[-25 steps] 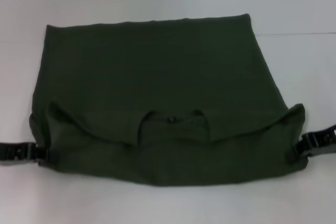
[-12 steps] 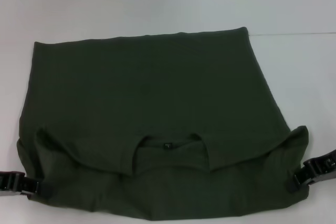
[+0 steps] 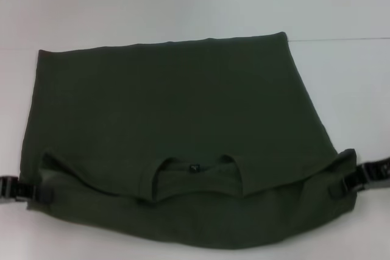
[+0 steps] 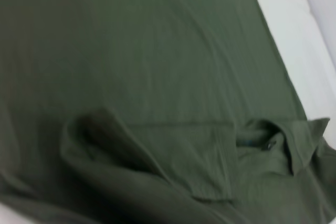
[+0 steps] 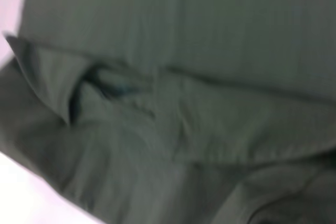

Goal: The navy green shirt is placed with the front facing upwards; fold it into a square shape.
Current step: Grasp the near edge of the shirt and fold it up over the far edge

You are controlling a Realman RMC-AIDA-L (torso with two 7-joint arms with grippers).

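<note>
— Head view: where's the navy green shirt [image 3: 177, 120]?
— Spread on the white table [image 3: 341, 89], neck nearest. Left gripper [image 3: 38, 192] and right gripper [image 3: 341, 182] each pinch a near corner.

The navy green shirt [image 3: 177, 120] lies spread across the bench [image 3: 353, 89], folded so its neckline [image 3: 194, 172] sits near the front edge, over the lower layer. The left pincer [image 3: 38, 192] meets the shirt's front left corner, the right pincer [image 3: 342, 184] its front right corner.
</note>
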